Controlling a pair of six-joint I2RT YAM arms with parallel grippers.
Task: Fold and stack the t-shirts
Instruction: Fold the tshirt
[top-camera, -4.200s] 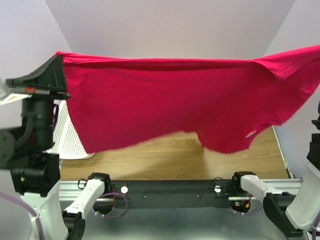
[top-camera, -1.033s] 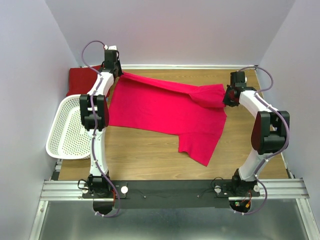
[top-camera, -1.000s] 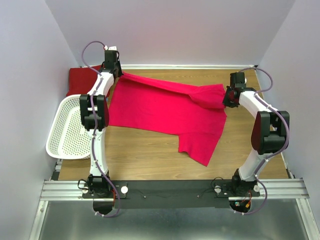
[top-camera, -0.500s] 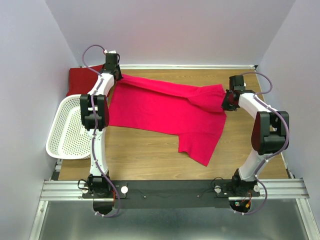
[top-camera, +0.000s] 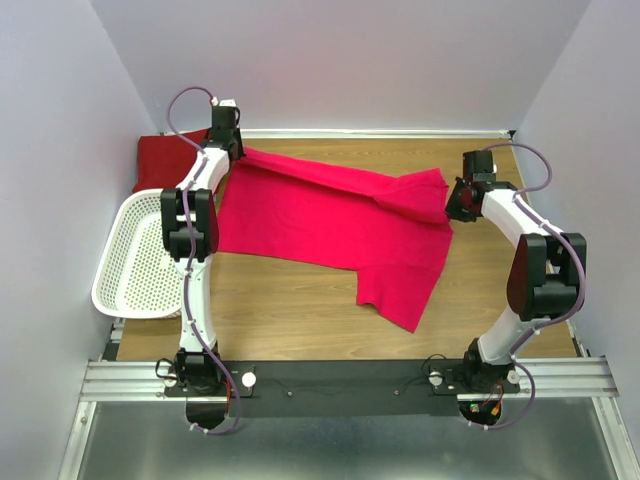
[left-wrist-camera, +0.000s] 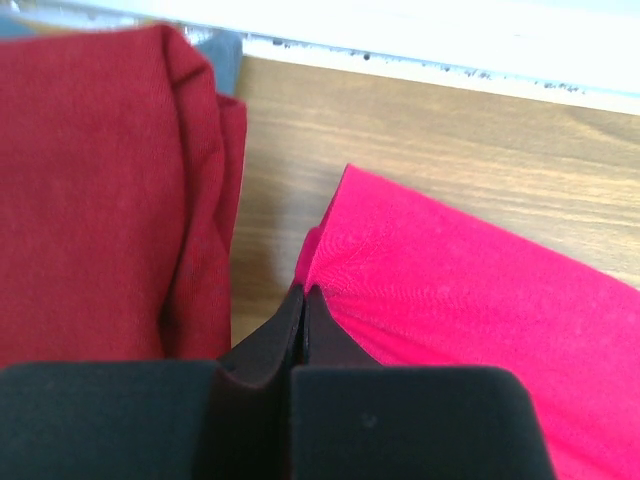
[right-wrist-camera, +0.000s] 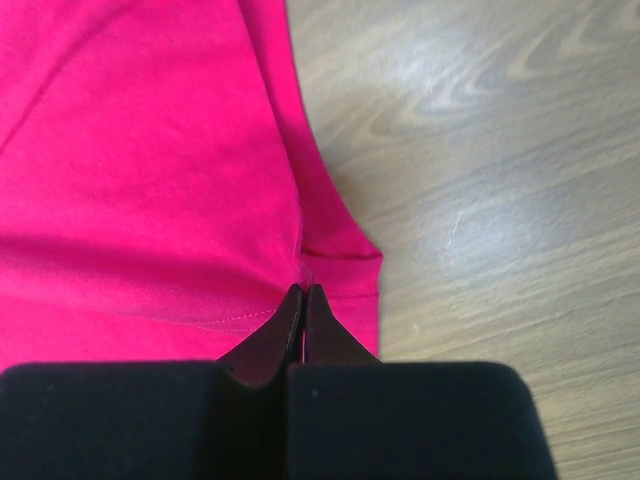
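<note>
The bright crimson-pink t-shirt (top-camera: 330, 225) lies spread on the wooden table, one part trailing toward the near side. My left gripper (top-camera: 236, 152) is shut on its far left corner (left-wrist-camera: 345, 250). My right gripper (top-camera: 450, 200) is shut on its far right corner (right-wrist-camera: 320, 265). A darker red t-shirt (top-camera: 165, 155) lies folded at the far left of the table, next to my left gripper; in the left wrist view (left-wrist-camera: 90, 190) a teal edge (left-wrist-camera: 218, 55) shows behind it.
A white perforated basket (top-camera: 140, 260) sits at the table's left edge, beside the left arm. The back wall runs just behind the shirt. Bare wood (top-camera: 280, 300) shows near the front and on the right of the shirt.
The shirt, held high and stretched a few seconds ago, now lies on the table. Over the last second, both grippers have shifted only slightly, still holding its far corners.
</note>
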